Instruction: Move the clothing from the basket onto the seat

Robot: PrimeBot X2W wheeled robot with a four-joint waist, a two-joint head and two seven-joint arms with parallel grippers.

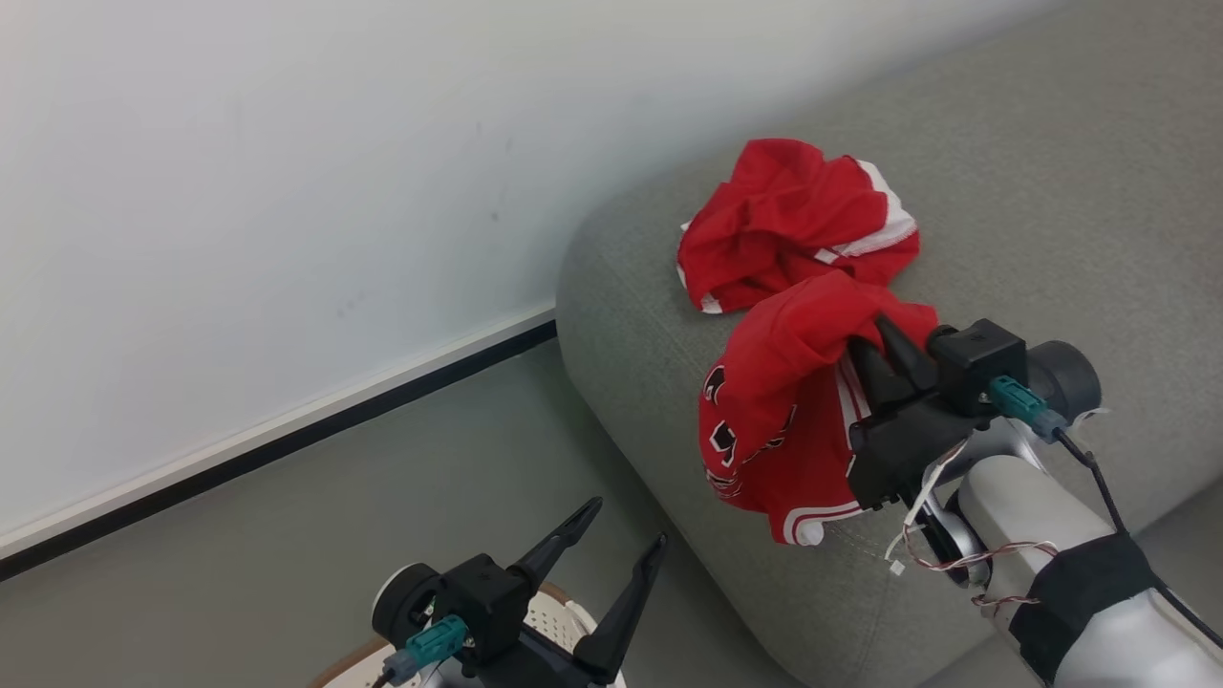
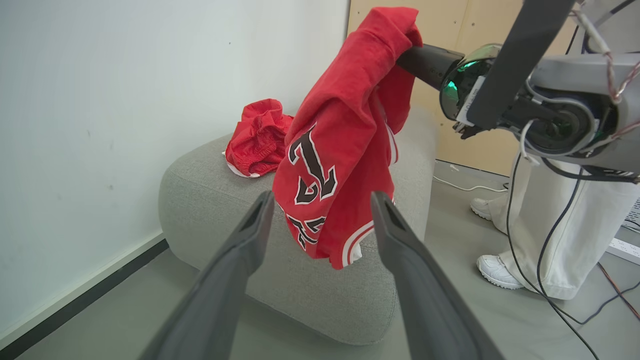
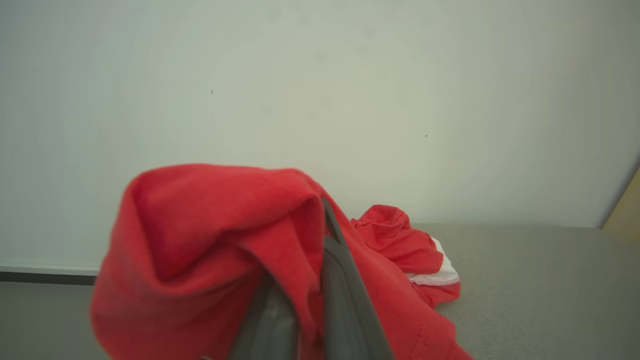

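- My right gripper clamps jersey, hanging vertical, hem at 6 o'clock.
- My left gripper spread, empty.
- Shorts at jersey's 12, on seat.
- Basket mostly cut off.

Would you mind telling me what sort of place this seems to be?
Likely a lab or test room staged like a living space: a grey sofa near a bare white wall, loose cables on the grey floor, and a person standing by.

Garment on seat, basket left of seat
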